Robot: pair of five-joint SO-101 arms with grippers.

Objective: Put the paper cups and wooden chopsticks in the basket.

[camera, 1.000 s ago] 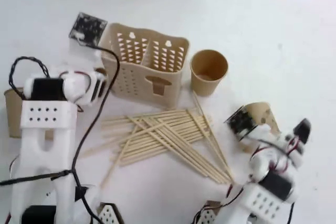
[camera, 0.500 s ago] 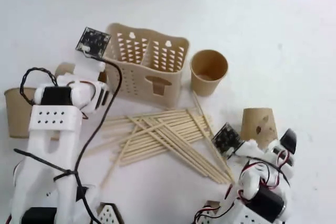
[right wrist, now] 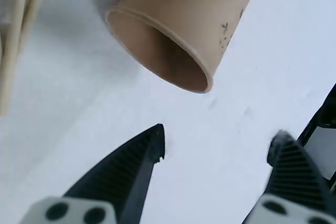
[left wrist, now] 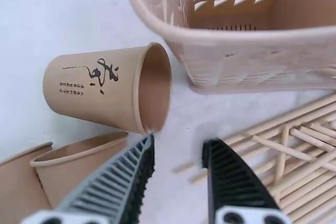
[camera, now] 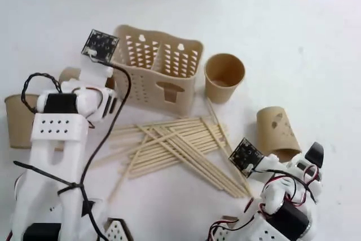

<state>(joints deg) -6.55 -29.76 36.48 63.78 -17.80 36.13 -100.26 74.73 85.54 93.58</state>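
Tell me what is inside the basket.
Both compartments of the basket show slotted walls, with no cup or chopstick visible. The chopsticks lie on the table in front. The basket floor behind its front wall is hidden.

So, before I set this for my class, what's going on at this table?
Nothing is gripped yet, and the basket looks empty. The left end effector is open just short of a paper cup lying on its side by the basket. The right end effector is open, facing the mouth of a tipped cup. The wooden chopsticks lie in a loose pile on the table, and an upright cup stands beside the basket.
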